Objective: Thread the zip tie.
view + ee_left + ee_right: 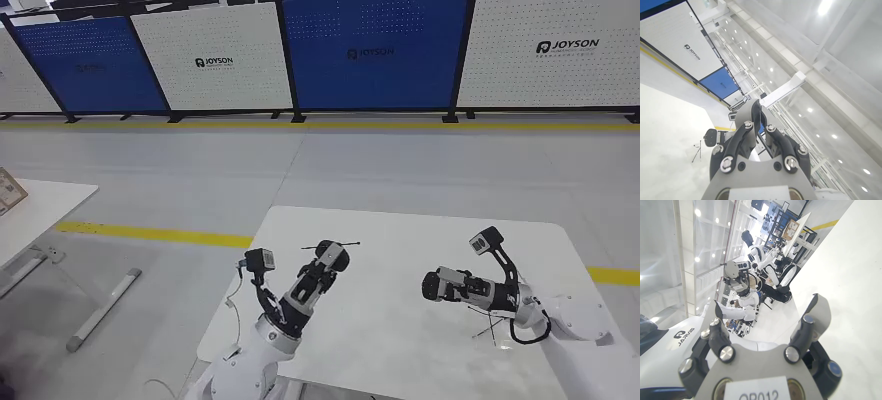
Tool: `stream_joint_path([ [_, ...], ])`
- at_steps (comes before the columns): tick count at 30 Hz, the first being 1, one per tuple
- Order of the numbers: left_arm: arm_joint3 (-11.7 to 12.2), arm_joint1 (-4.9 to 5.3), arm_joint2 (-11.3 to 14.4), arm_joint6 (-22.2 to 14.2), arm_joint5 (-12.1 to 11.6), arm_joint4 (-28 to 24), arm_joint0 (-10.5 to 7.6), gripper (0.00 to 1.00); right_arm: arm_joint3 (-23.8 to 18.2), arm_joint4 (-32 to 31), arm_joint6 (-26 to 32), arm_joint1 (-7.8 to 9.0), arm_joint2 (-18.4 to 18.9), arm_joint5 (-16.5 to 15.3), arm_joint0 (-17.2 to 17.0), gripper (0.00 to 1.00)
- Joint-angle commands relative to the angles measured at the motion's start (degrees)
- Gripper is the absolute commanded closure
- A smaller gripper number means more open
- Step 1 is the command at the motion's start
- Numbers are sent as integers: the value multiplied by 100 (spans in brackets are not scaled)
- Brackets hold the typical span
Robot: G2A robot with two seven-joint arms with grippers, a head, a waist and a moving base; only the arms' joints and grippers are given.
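The right gripper (766, 303) holds its jaws spread wide, the gap between them free. Ahead of them the white table (390, 330) runs open to the left gripper (334, 252), well apart. Its jaws are pinched on a zip tie (350, 243) that juts out to both sides of them. Behind the right jaws, beside the arm, lie loose zip ties (485, 325).

Robotics test hall, blue and white perforated partition panels (375, 50), yellow floor line (150, 234), white bench (400, 250), high lit ceiling (838, 47), second humanoid robot (757, 253).
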Motion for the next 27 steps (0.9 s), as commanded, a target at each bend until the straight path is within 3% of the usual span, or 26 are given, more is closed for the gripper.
stream_joint_path([
  [1, 12, 0, 2, 0, 3, -3, -5, 100, 0, 0, 0, 0, 0, 0, 0, 0],
  [5, 12, 0, 2, 0, 3, -3, -5, 100, 0, 0, 0, 0, 0, 0, 0, 0],
  [7, 166, -7, 39, -37, 113, 11, -40, 100, 0, 0, 0, 0, 0, 0, 0, 0],
  [13, 810, -38, 289, -194, 302, 75, -149, 100, 0, 0, 0, 0, 0, 0, 0, 0],
  [18, 1497, -94, 576, -39, 462, 225, -305, 100, 0, 0, 0, 0, 0, 0, 0, 0],
  [21, 1750, -124, 675, 7, 515, 124, -379, 100, 0, 0, 0, 0, 0, 0, 0, 0],
  [27, 1828, -136, 715, 41, 555, 116, -399, 100, 0, 0, 0, 0, 0, 0, 0, 0],
])
